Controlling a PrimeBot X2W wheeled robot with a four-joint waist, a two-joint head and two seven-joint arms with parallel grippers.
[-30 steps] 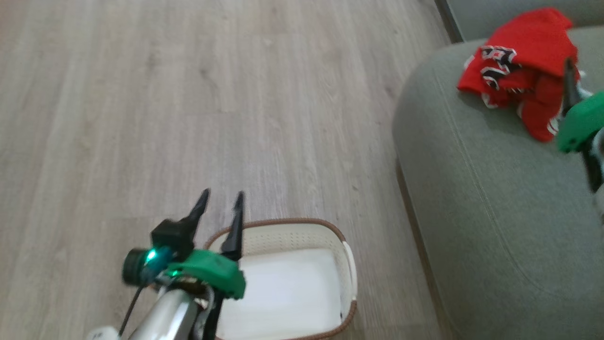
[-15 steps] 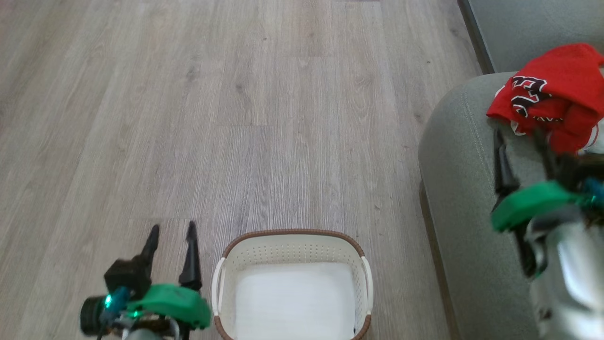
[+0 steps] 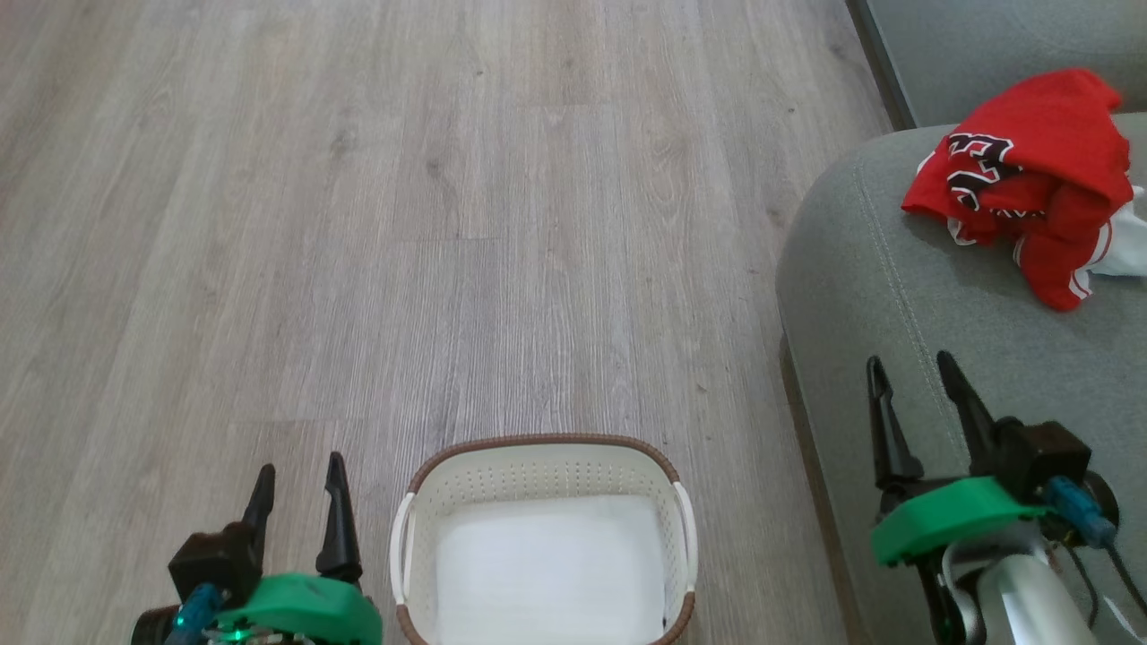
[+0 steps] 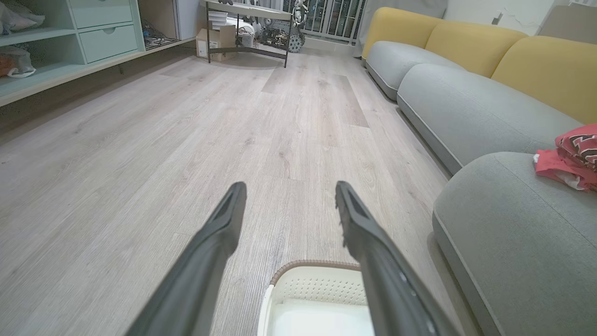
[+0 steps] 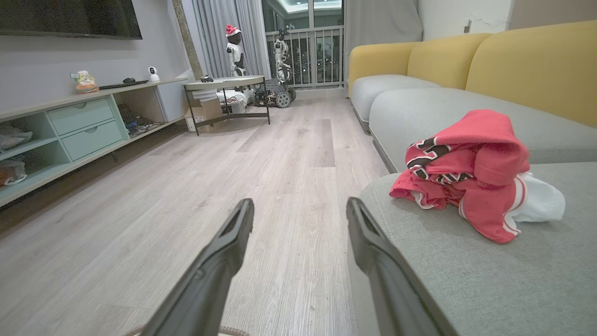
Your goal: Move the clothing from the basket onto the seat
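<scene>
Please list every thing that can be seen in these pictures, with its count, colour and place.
soft red sports garments with white stripes: one heap, pieces not countable, red, on the seat cushion
small whitish cloth piece: one, white, touching the heap
oval cream plastic basket with brown braided rim: one, cream, on the floor
flat white rectangular pad: one, white, inside the basket
grey-green fabric seat cushion: one, grey-green, right of the basket
wood-plank floor: one, pale grey-brown, under the basket
yellow sofa backrests: three, yellow, behind the cushions
pale green drawer shelf: one, green, along the wall
left end effector: one, dark, open, left of the basket
right end effector: one, dark, open, over the seat cushion
</scene>
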